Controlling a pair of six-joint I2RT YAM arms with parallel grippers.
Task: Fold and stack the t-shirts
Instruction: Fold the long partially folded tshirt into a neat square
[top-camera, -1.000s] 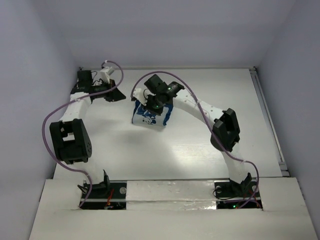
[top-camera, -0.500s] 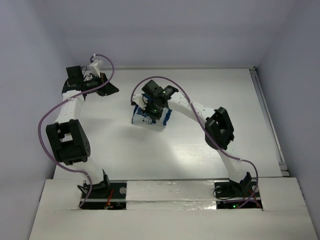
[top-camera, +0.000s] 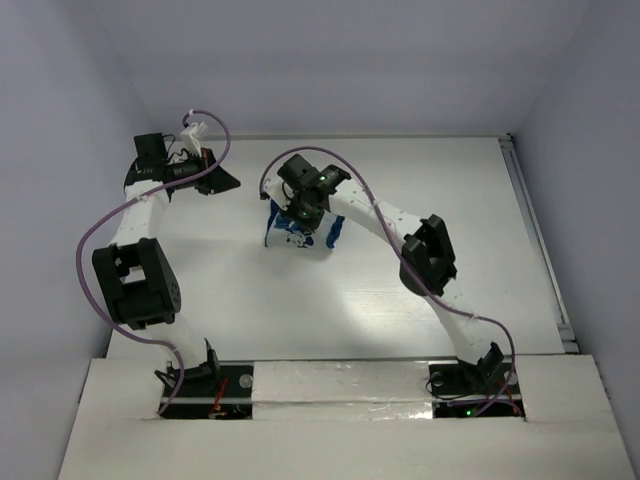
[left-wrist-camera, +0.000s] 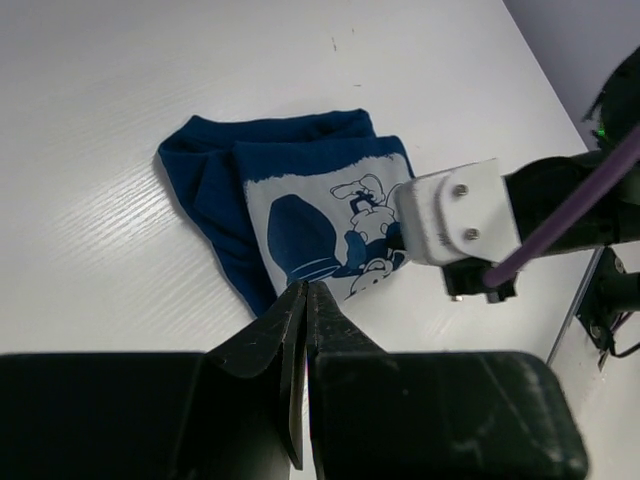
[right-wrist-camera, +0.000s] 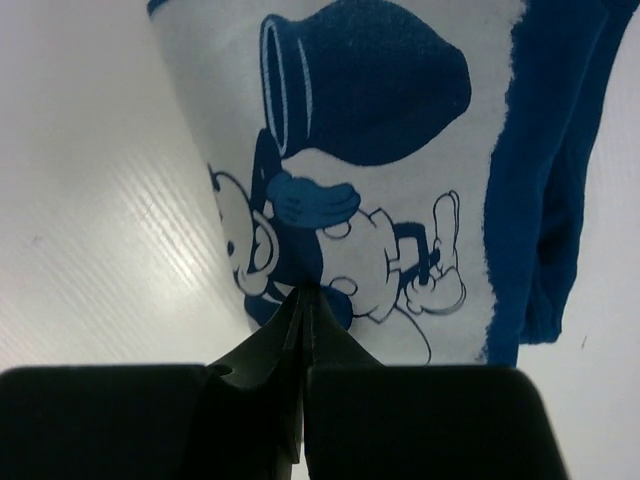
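Observation:
The dark navy t-shirt (top-camera: 296, 238) lies folded into a small packet at the table's far middle, with its white and light-blue cartoon print facing up. It also shows in the left wrist view (left-wrist-camera: 290, 205) and fills the right wrist view (right-wrist-camera: 380, 150). My right gripper (top-camera: 301, 211) is shut, its tips (right-wrist-camera: 302, 296) pointing down onto the print near the packet's edge, with no cloth seen between the jaws. My left gripper (top-camera: 230, 182) is shut and empty (left-wrist-camera: 305, 292), raised to the left of the shirt and apart from it.
The white table (top-camera: 400, 300) has grey walls at the back and both sides. A metal rail (top-camera: 535, 240) runs along its right edge. The right arm's white wrist (left-wrist-camera: 455, 215) and purple cable reach over the shirt's right side. The arm bases stand on the near ledge (top-camera: 340, 385).
The left gripper has drawn back to the left and far side, away from the shirt. The right gripper has shifted slightly left and further back over the folded shirt, which stays in place.

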